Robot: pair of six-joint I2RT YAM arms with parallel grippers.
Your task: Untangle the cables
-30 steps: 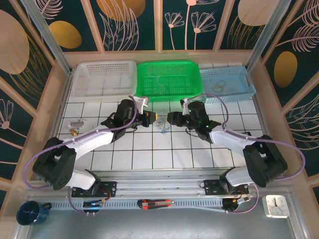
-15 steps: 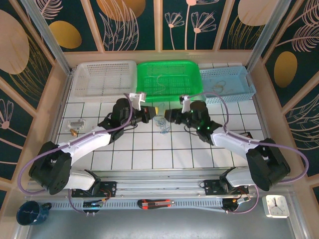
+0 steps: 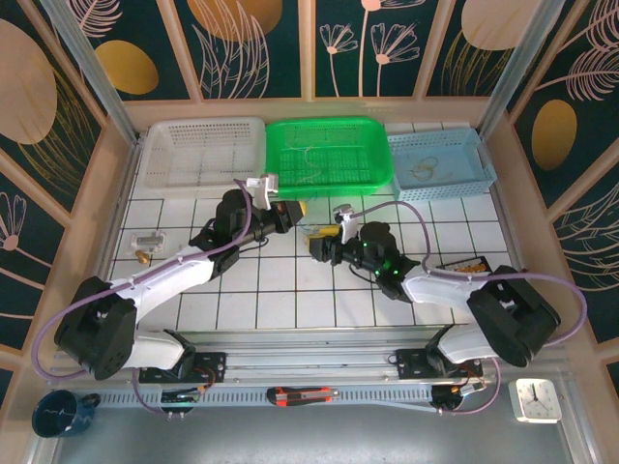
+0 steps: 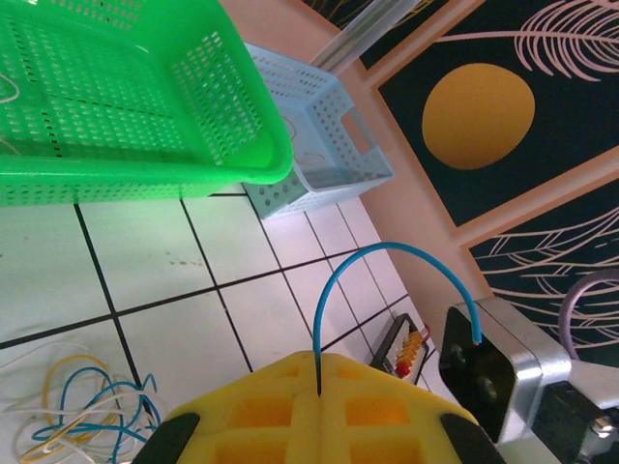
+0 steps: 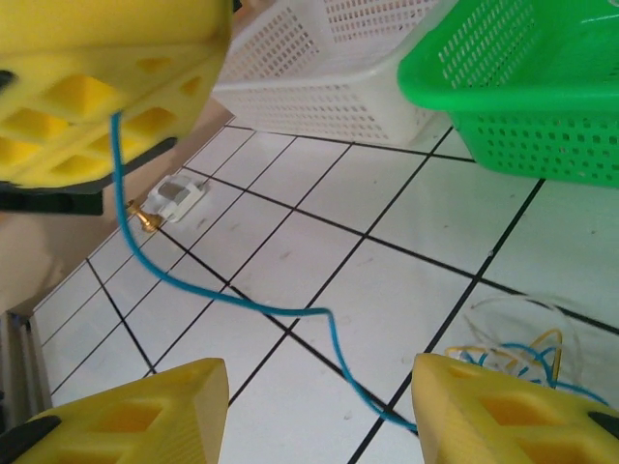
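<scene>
Down at the middle of the white tiled table (image 3: 290,300) in the overhead view, the two arms are reaching in toward each other, elbows bending outward. The left gripper (image 4: 317,387) is clamping its chunky yellow waffle-grid pads tight together on one thin blue cable (image 5: 232,300). A short end is arcing up out of the seam in the left wrist view, and the long end is drooping from the upper left of the right wrist frame and snaking over the tiles to the lower right.

The right gripper (image 5: 319,420) is hanging low with its jaws standing well apart and gripping nothing, the blue strand running between them, close by the lower-right finger. The other cables (image 4: 77,416), a loose squiggly clump of blue, pale yellow and whitish wire, are lying on the tile at the lower left of the left wrist frame.

Perforated plastic bins are sitting along the top edge: a white basket (image 3: 198,179), a green basket (image 3: 329,186) and a pale blue basket (image 3: 435,184). Dark panels (image 3: 426,48) with gold ovals and leaf line-art in pale wood frames are surrounding everything.
</scene>
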